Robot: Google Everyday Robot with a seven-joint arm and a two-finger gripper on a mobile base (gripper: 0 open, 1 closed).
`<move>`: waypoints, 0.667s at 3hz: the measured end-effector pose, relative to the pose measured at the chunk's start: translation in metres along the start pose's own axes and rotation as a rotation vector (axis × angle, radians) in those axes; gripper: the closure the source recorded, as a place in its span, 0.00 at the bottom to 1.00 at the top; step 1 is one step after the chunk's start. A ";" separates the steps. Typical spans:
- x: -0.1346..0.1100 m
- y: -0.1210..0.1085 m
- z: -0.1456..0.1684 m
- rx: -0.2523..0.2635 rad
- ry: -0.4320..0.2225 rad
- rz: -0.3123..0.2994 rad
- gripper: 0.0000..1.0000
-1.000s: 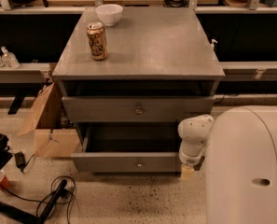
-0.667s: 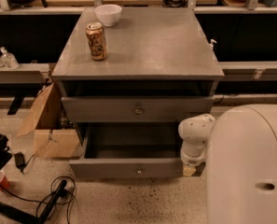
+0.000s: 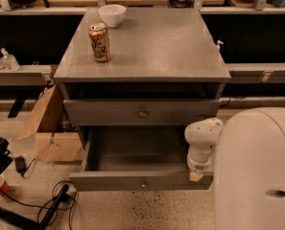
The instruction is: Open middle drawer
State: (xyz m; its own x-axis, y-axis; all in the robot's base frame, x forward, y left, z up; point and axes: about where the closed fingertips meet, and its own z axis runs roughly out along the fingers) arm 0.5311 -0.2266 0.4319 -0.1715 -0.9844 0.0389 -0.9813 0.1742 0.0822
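The middle drawer (image 3: 108, 180) of the grey cabinet stands pulled well out toward me. Its plain grey box interior (image 3: 132, 152) is in view and looks empty, and its small round knob (image 3: 143, 182) sits at the centre of the front. My gripper (image 3: 195, 175) hangs below the white wrist joint (image 3: 203, 135) at the right end of the drawer front, against its top edge. The wrist hides most of the gripper.
The shut drawer above (image 3: 108, 113) has its own knob. A drink can (image 3: 99, 42) and a white bowl (image 3: 112, 15) stand on the cabinet top. A cardboard box (image 3: 48, 123) and cables (image 3: 55, 207) lie on the floor at left. My white body (image 3: 257, 171) fills the lower right.
The middle drawer has slid further out toward me, showing more of its interior. The wrist and gripper have come back with the drawer front.
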 end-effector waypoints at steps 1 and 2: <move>0.000 0.000 -0.003 0.000 0.000 0.000 1.00; 0.009 0.018 -0.012 -0.014 0.035 0.021 1.00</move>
State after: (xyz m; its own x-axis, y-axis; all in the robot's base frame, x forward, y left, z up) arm 0.5129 -0.2316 0.4453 -0.1889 -0.9791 0.0760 -0.9761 0.1956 0.0947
